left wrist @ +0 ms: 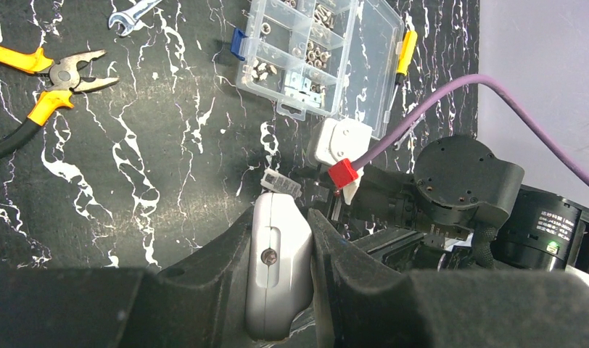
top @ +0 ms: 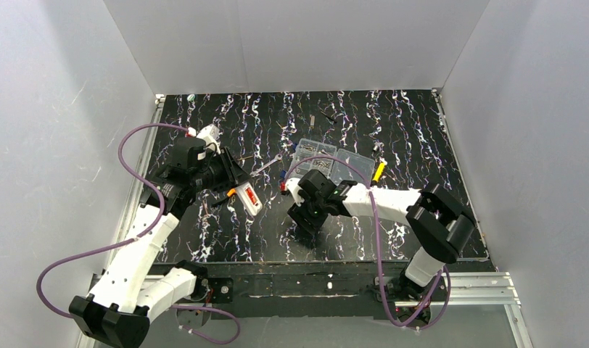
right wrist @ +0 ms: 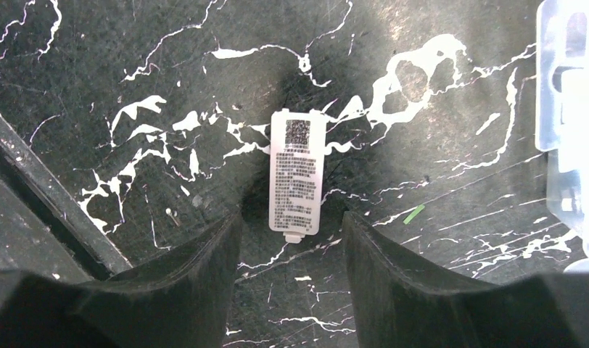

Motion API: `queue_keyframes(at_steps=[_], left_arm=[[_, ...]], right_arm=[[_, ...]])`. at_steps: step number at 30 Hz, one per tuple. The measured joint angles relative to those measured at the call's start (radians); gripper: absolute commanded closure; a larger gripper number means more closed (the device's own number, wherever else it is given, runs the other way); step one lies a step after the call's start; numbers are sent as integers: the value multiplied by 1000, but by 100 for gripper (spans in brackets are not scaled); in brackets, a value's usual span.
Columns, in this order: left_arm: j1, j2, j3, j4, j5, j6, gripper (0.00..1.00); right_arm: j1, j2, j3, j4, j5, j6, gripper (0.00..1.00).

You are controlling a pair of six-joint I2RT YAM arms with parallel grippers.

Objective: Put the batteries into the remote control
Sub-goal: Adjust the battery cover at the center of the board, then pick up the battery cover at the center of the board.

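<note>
My left gripper [left wrist: 279,219] is shut on the white remote control [left wrist: 277,272], held edge-on with a small screw showing in its side. In the top view the left gripper [top: 241,187] holds the remote [top: 249,201] just above the mat at centre left. My right gripper [right wrist: 290,226] is open and points down at a small white cover piece [right wrist: 297,174] with printed text that lies flat on the mat, just beyond the fingertips. In the top view the right gripper [top: 305,221] is near the mat's front centre. I see no batteries clearly.
A clear plastic compartment box [left wrist: 320,54] with small hardware stands behind the right arm, also seen in the top view [top: 331,161]. Orange-handled pliers [left wrist: 52,80], a wrench [left wrist: 132,14] and a yellow-handled screwdriver [left wrist: 404,54] lie on the black marbled mat. The small white cover piece [left wrist: 281,181] lies past the remote.
</note>
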Motion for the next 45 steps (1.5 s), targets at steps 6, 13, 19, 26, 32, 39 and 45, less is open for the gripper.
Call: queue_keyframes(at_steps=[6, 13, 19, 26, 32, 39, 45], left_arm=[[0, 10, 0, 0, 0, 3, 100], [0, 21, 0, 2, 0, 3, 100], [0, 21, 0, 3, 0, 3, 100], [0, 21, 0, 3, 0, 3, 100], [0, 21, 0, 3, 0, 2, 100], [0, 20, 0, 3, 0, 2, 100], [0, 20, 0, 3, 0, 2, 100]], right_arm=[[9, 17, 15, -4, 39, -5, 47], [12, 30, 30, -16, 64, -5, 56], [21, 30, 30, -17, 79, -5, 49], [45, 29, 30, -18, 106, -6, 49], [69, 29, 30, -23, 155, -7, 56], [94, 31, 30, -22, 191, -2, 66], [97, 29, 28, -21, 211, 18, 74]])
